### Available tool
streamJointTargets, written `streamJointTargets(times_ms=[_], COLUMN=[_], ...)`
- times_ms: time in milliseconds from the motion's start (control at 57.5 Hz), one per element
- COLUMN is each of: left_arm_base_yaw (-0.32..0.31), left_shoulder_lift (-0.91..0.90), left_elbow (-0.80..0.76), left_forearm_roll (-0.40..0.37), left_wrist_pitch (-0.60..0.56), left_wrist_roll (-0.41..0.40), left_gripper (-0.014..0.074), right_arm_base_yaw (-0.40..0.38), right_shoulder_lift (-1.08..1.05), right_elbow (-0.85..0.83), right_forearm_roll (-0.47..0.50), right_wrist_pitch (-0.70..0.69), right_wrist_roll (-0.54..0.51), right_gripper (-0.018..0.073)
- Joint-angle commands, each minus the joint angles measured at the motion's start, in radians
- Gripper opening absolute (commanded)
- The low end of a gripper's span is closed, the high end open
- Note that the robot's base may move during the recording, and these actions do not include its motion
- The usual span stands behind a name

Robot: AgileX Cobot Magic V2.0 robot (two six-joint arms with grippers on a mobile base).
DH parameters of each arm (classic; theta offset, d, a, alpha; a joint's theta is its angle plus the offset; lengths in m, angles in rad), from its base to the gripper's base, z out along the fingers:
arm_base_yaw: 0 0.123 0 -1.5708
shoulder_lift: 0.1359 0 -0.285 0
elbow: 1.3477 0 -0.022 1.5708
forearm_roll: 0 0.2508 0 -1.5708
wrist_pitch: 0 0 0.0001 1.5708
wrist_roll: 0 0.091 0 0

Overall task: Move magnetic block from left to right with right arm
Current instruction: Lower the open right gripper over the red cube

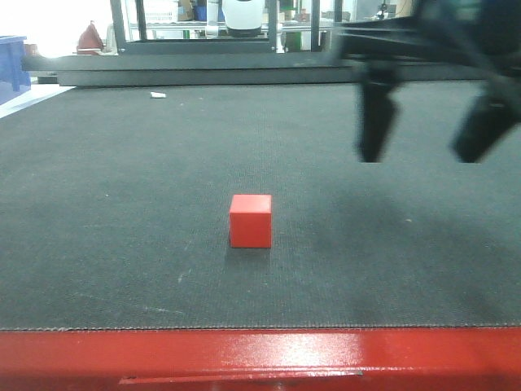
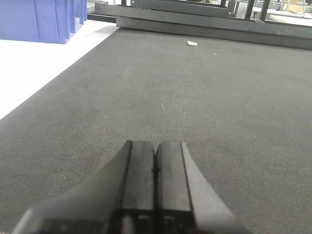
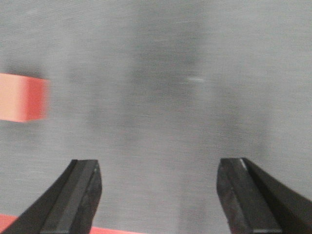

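The magnetic block (image 1: 250, 220) sits alone on the table (image 1: 98, 244), near the middle and towards the front edge. It looks rigid, light and sharp-edged, so pinching two opposite flat faces should hold (matte sides, unlikely to slip). The right hand (image 1: 423, 151) hangs to its right and above the table, fingers spread wide and empty. The front view shows that gap; the right wrist view catches the block only at its left border, blurred. The left hand (image 2: 156, 156), visible only in its own wrist view, is closed on nothing.
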Motion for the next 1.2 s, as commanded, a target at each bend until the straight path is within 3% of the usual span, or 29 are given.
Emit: streamJointTargets(times_ms=[0, 139, 452, 747, 1182], left_arm_base_yaw=[0.001, 0.001, 0.001, 0.001, 0.001], left_shoulder_lift=[-0.012, -0.012, -0.012, -0.012, -0.012], left_elbow=[0.008, 0.008, 0.008, 0.008, 0.008], left_forearm_roll=[-0.009, -0.009, -0.009, -0.009, -0.009], left_wrist_pitch=[-0.085, -0.085, -0.087, -0.087, -0.087], left_wrist_roll=[0.000, 0.000, 0.000, 0.000, 0.000], left_gripper=[-0.0126, -0.0126, -0.0126, -0.0126, -0.0126], right_arm_base_yaw=[0.020, 0.051, 0.093, 0.118, 0.141], right_shoulder_lift=[0.057, 0.190, 0.421, 0.494, 0.526], right_elbow=[-0.136, -0.300, -0.572, -0.601, -0.600], right_forearm_roll=[0.061, 0.150, 0.159, 0.123, 0.105], right_wrist_pitch=[0.049, 0.061, 0.187, 0.231, 0.247], right_wrist_roll=[0.005, 0.005, 0.093, 0.169, 0.171], right_gripper=[0.0598, 0.0598, 0.0598, 0.0598, 0.0576])
